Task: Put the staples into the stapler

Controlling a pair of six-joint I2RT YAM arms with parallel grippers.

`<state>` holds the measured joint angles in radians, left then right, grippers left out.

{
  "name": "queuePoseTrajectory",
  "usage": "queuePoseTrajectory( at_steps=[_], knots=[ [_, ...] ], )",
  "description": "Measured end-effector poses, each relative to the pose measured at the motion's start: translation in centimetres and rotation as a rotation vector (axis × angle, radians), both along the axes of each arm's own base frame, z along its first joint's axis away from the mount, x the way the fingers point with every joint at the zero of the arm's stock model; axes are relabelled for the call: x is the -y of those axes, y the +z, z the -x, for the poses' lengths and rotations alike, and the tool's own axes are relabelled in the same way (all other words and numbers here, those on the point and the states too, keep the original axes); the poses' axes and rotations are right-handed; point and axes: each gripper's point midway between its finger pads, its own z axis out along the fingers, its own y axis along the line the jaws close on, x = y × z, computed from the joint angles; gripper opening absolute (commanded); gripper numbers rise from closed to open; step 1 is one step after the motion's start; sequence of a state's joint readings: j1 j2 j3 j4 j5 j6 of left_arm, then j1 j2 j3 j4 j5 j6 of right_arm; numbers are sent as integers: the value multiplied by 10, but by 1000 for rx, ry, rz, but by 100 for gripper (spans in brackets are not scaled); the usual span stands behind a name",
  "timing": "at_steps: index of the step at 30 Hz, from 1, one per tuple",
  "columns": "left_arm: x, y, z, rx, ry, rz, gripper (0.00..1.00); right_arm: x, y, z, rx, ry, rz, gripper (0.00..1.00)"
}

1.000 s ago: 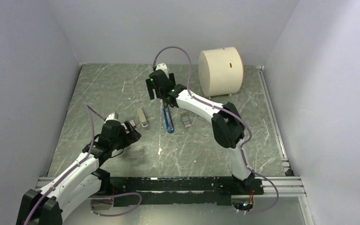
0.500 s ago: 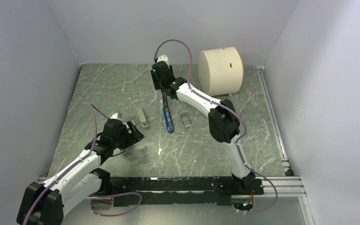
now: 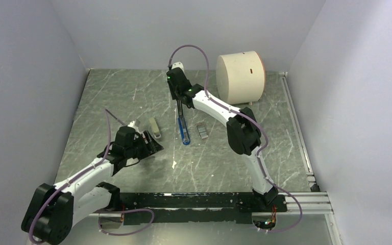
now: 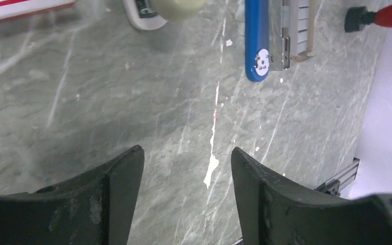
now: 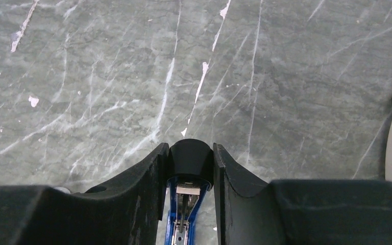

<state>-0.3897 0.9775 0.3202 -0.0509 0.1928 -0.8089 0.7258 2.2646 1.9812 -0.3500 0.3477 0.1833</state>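
stapler: blue body (image 3: 185,133) lies mid-table, long axis near–far. Its black arm (image 3: 179,109) runs off toward the far side.
right gripper: (image 5: 189,150) narrow, fingers snug on both sides of the arm's black end, blue body just below it in the wrist view.
left gripper: (image 4: 186,153) wide, nothing between the fingers, low over bare table (image 4: 81,102) to the near left of the stapler.
staple strip: (image 3: 202,130) lies just right of the stapler, not touching it.
step: looks like swinging the arm open to expose the magazine. Can't tell how far it's raised.
how: firm up the squeeze first, since the grip is right at the tip. Move in an arc about the hinge, not a straight pull.
support: the body looks light, so bring the left gripper in to pin the near blue end.
risk: the body skids right into the strip, or the tip slips out.
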Motion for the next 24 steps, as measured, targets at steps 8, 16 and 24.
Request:
queuePoseTrajectory(
  at_steps=[8, 16, 24],
  knots=[
    [21, -8, -4, -34, -70, 48, 45, 20, 10, 19, -11, -50, -18, 23],
    [68, 1, -9, -13, -193, 61, 52, 40, 19, 38, -8, -112, -41, 23],
    [99, -7, -21, -7, -215, 39, 35, 37, 21, 52, -3, -150, -54, 22]
  ],
)
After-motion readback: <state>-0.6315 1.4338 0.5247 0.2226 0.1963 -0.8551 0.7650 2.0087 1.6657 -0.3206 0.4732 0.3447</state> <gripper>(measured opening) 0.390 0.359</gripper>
